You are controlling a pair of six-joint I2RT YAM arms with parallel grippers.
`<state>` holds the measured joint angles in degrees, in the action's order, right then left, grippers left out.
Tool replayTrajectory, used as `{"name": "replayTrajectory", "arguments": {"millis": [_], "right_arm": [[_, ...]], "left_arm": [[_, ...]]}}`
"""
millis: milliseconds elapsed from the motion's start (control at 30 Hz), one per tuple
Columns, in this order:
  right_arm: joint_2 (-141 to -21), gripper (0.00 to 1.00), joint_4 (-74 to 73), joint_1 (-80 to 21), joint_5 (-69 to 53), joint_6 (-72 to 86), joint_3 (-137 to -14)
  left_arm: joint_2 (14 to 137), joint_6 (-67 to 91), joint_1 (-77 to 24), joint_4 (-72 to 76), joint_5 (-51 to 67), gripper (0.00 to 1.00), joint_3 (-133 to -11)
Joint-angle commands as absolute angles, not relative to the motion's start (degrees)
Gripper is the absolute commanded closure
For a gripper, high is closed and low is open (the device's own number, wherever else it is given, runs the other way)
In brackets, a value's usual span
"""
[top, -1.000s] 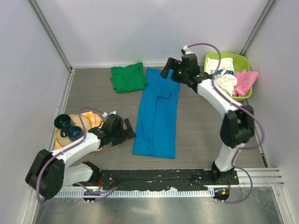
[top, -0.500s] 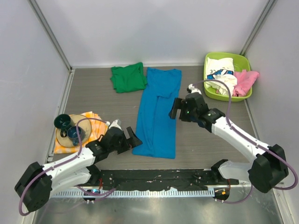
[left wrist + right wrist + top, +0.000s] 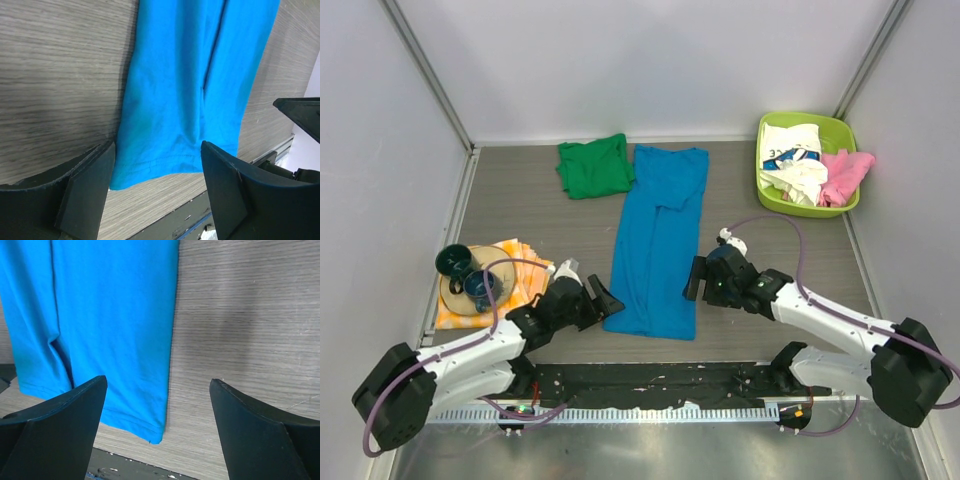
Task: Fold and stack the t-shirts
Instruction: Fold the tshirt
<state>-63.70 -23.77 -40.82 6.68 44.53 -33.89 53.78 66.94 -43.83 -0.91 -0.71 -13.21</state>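
Left fingers point(image 3: 85, 190) apart, right fingers point(image 3: 55, 430) apart, flanking blue shirt point(image 3: 658, 240) near hem on bench point(image 3: 520, 200).

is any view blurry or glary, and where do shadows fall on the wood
Top external: even soft light, sharp, no glare on the blue t-shirt. Left wrist: crisp cloth, a soft dark shadow on the table beside it. Right wrist: a similar soft-edged shadow on the wood beside the cloth's edge.
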Motion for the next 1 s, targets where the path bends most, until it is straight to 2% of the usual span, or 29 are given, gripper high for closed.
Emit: {"name": "replayTrajectory", "arguments": {"millis": [0,133,333,567,667,800,867,967], "right_arm": [[-58.7,0.11,-21.3,-41.9,8.3,48.3,-32.4],[-56.7,0.11,-22.3,-42.4,8.3,49.4,-30.7],[-54.1,0.12,-23.2,-42.8,8.0,50.4,-28.5],[-53.4,0.15,-23.6,-44.6,7.5,52.8,-26.5],[-53.0,0.15,-22.7,-45.9,7.3,54.8,-25.5],[-53.0,0.21,-20.6,-47.8,6.4,57.7,-23.4],[-53.0,0.23,-19.6,-48.8,6.4,59.4,-22.4],[-53.2,0.27,-18.0,-51.2,6.7,62.0,-21.0]], "left_arm": [[60.5,65.9,-44.1,-7.8,-1.3,0.26,-9.2],[63.2,65.6,-44.0,-5.9,-0.5,0.33,-9.6],[62.2,65.7,-44.1,-6.1,1.5,0.51,-8.4],[56.4,67.1,-44.1,-8.3,1.5,0.78,-6.2],[56.7,67.1,-44.1,-8.7,1.6,0.85,-6.3],[58.1,67.0,-44.1,-7.6,1.8,0.91,-6.8],[58.7,67.1,-44.2,-7.0,1.9,0.97,-6.9],[59.1,67.2,-44.6,-6.4,1.8,0.98,-7.2]]}}
